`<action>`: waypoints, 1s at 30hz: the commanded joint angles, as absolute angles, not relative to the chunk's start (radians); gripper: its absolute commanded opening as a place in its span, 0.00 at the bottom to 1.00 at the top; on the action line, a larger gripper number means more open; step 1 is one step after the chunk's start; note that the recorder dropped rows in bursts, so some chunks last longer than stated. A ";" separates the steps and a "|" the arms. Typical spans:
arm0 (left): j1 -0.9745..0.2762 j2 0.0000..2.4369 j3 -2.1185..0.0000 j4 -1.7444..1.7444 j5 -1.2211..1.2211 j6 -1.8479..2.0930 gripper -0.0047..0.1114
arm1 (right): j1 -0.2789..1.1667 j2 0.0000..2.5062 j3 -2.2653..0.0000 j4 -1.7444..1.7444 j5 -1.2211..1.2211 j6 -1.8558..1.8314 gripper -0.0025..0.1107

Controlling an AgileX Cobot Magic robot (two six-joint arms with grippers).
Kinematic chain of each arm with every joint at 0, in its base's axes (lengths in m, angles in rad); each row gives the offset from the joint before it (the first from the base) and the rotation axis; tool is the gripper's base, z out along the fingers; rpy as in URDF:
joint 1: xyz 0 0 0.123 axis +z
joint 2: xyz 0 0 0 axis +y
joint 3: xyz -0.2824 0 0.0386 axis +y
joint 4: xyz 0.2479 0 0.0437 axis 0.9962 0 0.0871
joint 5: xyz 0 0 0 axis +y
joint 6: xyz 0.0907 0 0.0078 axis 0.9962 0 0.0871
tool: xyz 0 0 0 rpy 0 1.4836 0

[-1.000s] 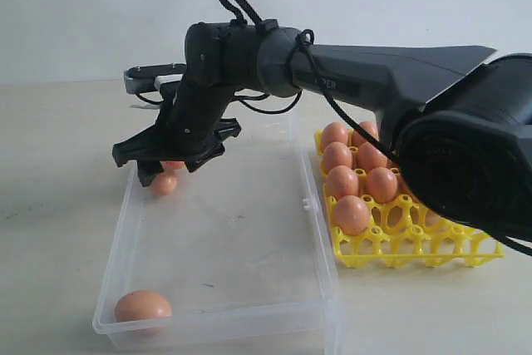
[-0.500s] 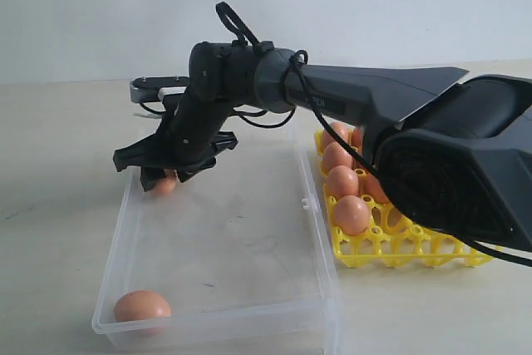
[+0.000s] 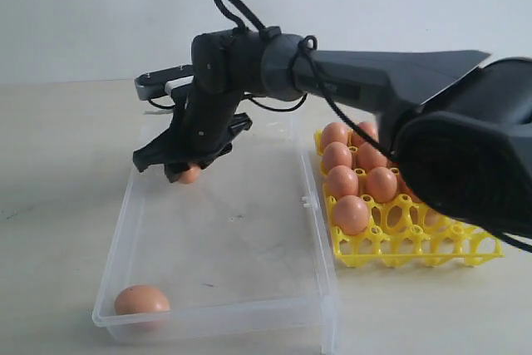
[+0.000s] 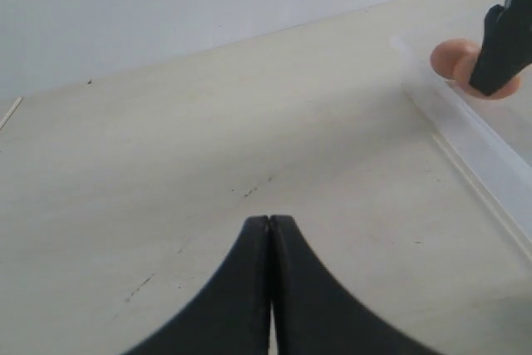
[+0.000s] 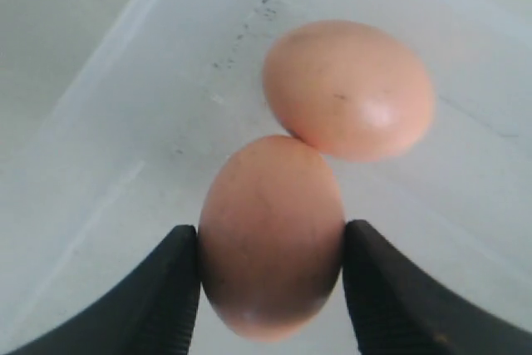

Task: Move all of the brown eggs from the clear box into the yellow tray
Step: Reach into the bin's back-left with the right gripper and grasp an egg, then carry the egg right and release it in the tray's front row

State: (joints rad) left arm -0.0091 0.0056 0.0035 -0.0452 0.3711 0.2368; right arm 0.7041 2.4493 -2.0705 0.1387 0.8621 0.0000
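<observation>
Right wrist view shows my right gripper [image 5: 270, 247] closed on one brown egg [image 5: 270, 239]. A black finger [image 5: 166, 288] presses against each of its sides, so the jaws stand about an egg's width apart. A second egg [image 5: 349, 89] lies just beyond it and seems to touch its far end, over the floor of the clear box [image 5: 125, 122].

From the exterior view, this grasp sits at the far left corner of the clear box [image 3: 309, 201], with the held egg peeking out under the gripper [image 3: 187, 168]. A lone egg [image 3: 141, 298] rests in the near left corner of the box. The yellow tray [image 3: 416, 251] stands just beside the box's right wall, and several tray eggs [image 3: 352, 214] fill its cups on the side toward the box. The nearest row shows open cups.

My left gripper [image 4: 270, 230] has its jaws pressed together and hangs over the bare bench [image 4: 166, 164], outside the box wall.
</observation>
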 commanded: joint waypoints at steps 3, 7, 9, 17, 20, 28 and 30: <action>-0.012 0.000 0.000 -0.050 0.362 0.236 0.04 | 0.684 2.174 -1.758 -0.085 0.765 0.000 0.02; -0.012 0.000 0.000 -0.050 0.362 0.236 0.04 | 0.668 1.968 -1.503 -0.206 0.722 0.013 0.02; -0.012 0.000 0.000 -0.050 0.362 0.236 0.04 | 0.651 1.869 -1.374 -0.272 0.726 0.052 0.02; -0.012 0.000 0.000 -0.050 0.362 0.236 0.04 | 0.572 1.603 -1.036 -0.382 0.790 0.101 0.02; -0.012 0.000 0.000 -0.050 0.362 0.236 0.04 | 0.537 1.551 -0.980 -0.382 0.827 0.086 0.02; -0.012 0.000 0.000 -0.050 0.362 0.236 0.04 | 0.510 1.535 -0.932 -0.364 0.814 0.052 0.02; -0.012 0.000 0.000 -0.050 0.362 0.236 0.04 | 0.510 1.549 -0.934 -0.339 0.786 0.024 0.02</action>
State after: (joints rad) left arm -0.0091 0.0056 0.0035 -0.0452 0.3711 0.2368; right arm 0.5149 1.5386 -0.9364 -0.3614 0.8302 0.0619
